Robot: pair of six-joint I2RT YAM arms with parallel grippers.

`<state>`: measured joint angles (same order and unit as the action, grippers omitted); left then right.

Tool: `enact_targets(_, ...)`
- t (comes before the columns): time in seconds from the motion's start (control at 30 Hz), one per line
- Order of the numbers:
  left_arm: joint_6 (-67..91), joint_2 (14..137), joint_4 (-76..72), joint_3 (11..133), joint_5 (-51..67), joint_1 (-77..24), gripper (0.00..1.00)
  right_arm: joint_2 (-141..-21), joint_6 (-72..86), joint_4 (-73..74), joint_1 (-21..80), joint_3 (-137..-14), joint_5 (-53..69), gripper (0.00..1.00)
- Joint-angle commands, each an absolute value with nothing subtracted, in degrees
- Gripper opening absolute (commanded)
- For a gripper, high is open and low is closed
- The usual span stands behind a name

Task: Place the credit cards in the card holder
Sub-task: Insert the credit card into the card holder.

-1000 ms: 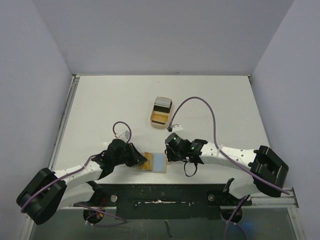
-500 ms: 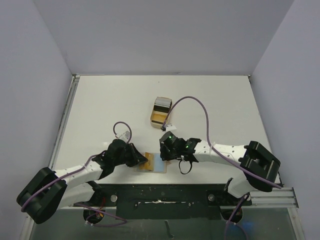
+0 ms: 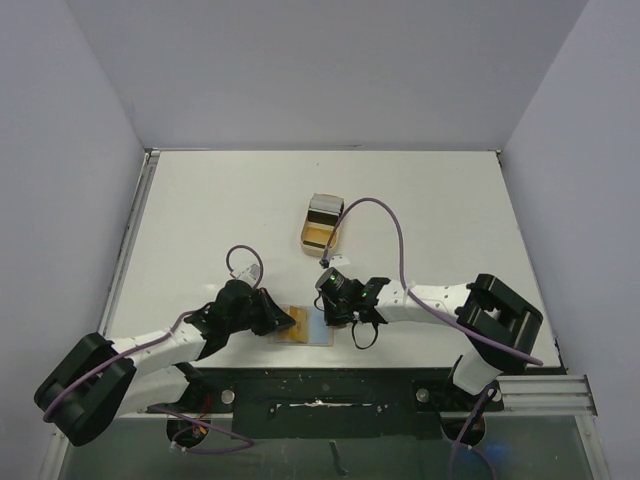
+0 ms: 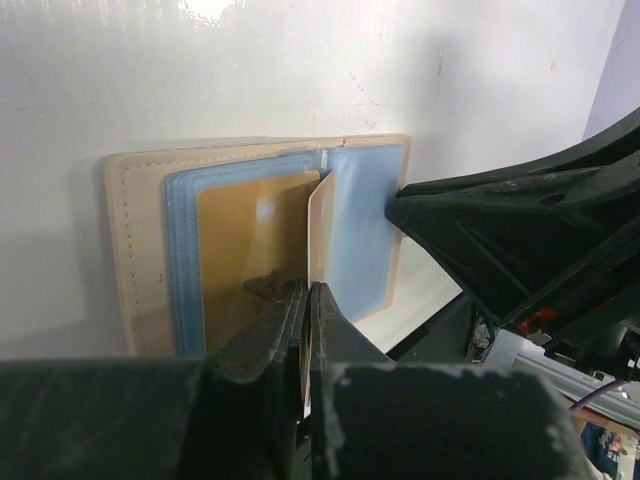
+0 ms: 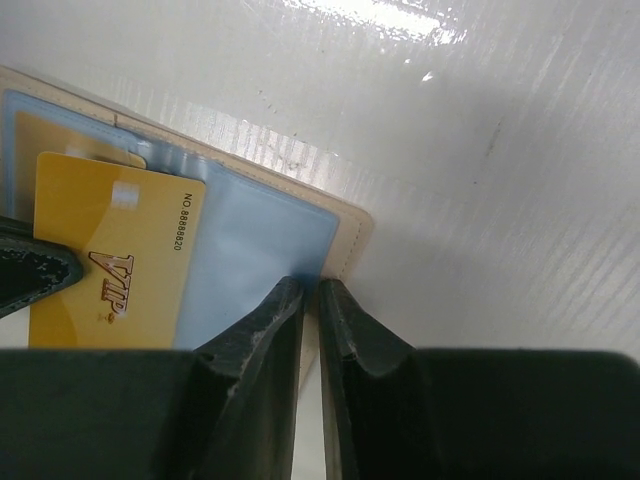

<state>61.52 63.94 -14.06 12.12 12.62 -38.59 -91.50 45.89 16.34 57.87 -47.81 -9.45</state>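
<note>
Two pincers are met at the card holder (image 3: 300, 327), which is laid open and flat on the bench (image 3: 220, 210), close to the near edge, between the two arms. A gold card (image 5: 110, 265) is gripped tight by the left pincer (image 4: 307, 298). It is held up on its edge near the middle of the holder, most likely so that it can be slid under a blue see-through pocket (image 4: 365, 230).

The right pincer (image 5: 310, 292) is closed to a thin slit, and the holder's right edge looks pinched in it. This is probably done so that the holder is kept from sliding while the card is pushed in.

Whether the card's lower edge is already inside a pocket cannot be told, because it is hidden by the left pincer's fingers. From above, much of the holder is covered by both pincers.

Farther back, a tan tray (image 3: 308, 240) is set well apart from the holder. Some grey-white pieces (image 3: 326, 206) are seen at its far end. They may be more cards, but they are too small to be made out.
</note>
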Motion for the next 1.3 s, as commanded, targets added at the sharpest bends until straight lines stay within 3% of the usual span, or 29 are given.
enact_targets(0.0,61.5,65.2,-17.3,12.2,12.5,-39.1,0.0,-91.5,47.6,16.5,58.4,-45.7,-12.1,0.13)
enact_targets(0.67,63.1,68.6,-20.5,12.8,7.5,-42.8,0.0,-88.3,49.8,12.1,58.5,-40.2,-11.5,0.11)
enact_targets(0.9,62.9,70.8,-21.8,13.0,6.5,-43.1,0.0,-82.8,50.4,13.7,58.5,-40.9,-10.8,0.18)
enact_targets(1.1,62.2,68.0,-14.5,15.7,4.0,-43.4,0.25,-81.5,50.8,13.5,58.5,-40.0,-10.7,0.21)
enact_targets(1.27,62.4,65.1,-11.3,15.7,3.2,-43.6,0.34,-82.7,51.5,11.6,58.6,-39.0,-9.4,0.2)
